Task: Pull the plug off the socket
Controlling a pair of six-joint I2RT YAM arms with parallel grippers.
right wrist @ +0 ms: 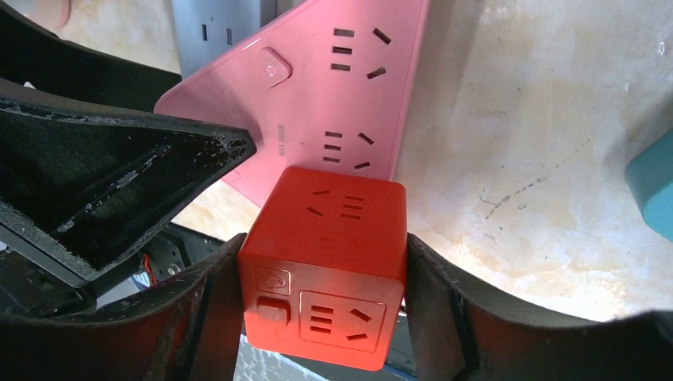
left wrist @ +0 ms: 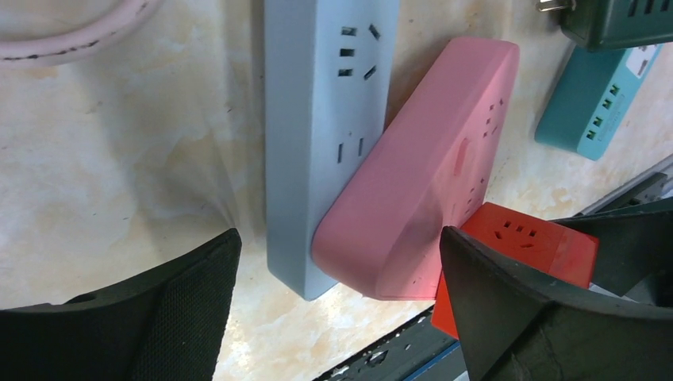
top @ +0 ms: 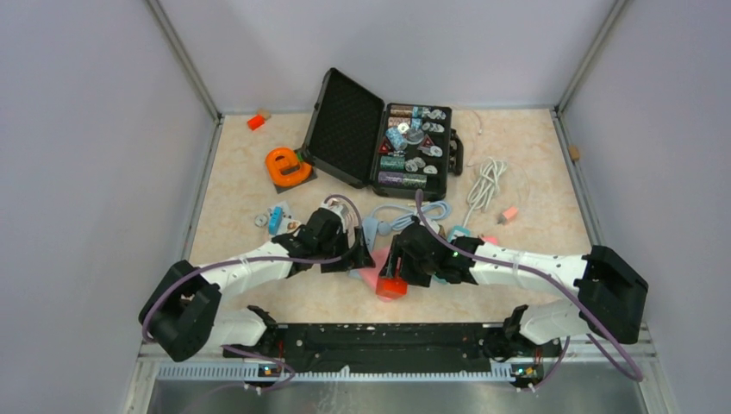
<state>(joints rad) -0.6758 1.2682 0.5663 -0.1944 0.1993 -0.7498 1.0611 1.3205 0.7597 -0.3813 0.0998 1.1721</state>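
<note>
A red cube plug [right wrist: 325,262] is clamped between my right gripper's [right wrist: 325,242] pads. Its far face rests on the near end of the pink power strip [right wrist: 333,87]. Its prongs are hidden. In the top view the cube [top: 390,287] and my right gripper [top: 395,274] sit at the table's near middle. My left gripper [left wrist: 340,236] is open. Its jaws straddle the near ends of the pink strip [left wrist: 421,175] and a blue-grey strip [left wrist: 325,119] beside it, with a gap on the left side. The cube [left wrist: 532,238] lies just behind its right finger.
A teal power strip [left wrist: 595,111] lies to the right. An open black case [top: 379,142] of small parts, an orange tape holder [top: 287,168] and a white cable [top: 487,181] are at the back. The black rail [top: 388,341] runs along the near edge.
</note>
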